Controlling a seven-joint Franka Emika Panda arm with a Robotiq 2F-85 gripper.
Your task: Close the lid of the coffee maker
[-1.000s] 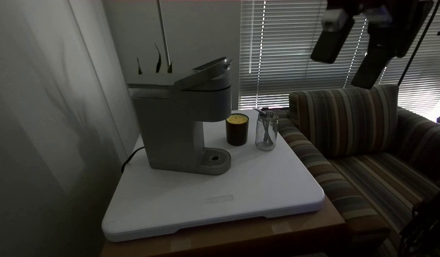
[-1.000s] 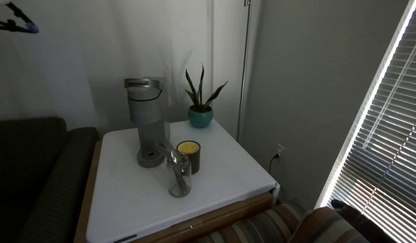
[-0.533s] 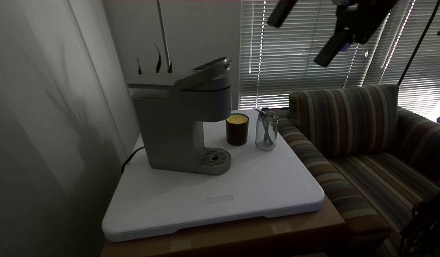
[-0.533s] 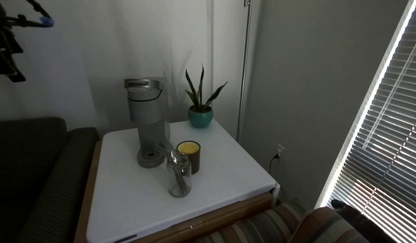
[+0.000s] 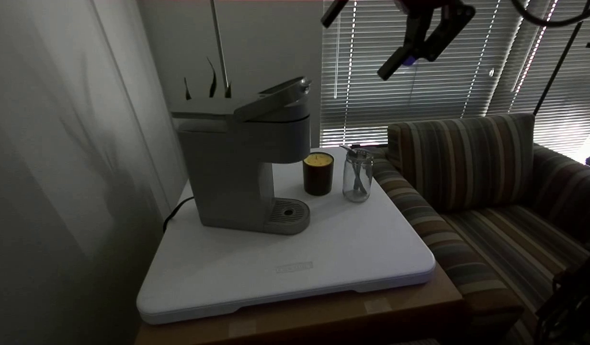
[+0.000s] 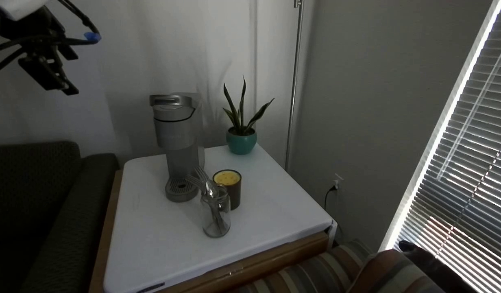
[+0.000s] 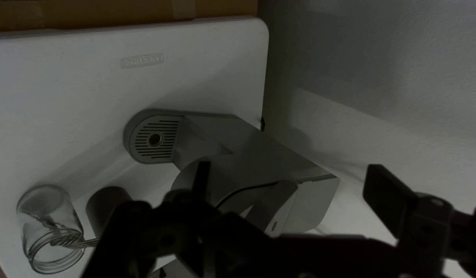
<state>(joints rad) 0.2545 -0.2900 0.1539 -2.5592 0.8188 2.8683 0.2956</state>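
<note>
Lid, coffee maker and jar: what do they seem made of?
Lid: likely plastic; its front edge has a silvery gleam, so metallic trim is possible.
Coffee maker: probably plastic, matte grey, with no sharp highlights on its side.
Jar: clear, glossy glass most likely; the cutlery shows through its wall.

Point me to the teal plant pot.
In an exterior view, the teal plant pot stands at the far right corner of the white tabletop, right of the coffee maker.
</note>
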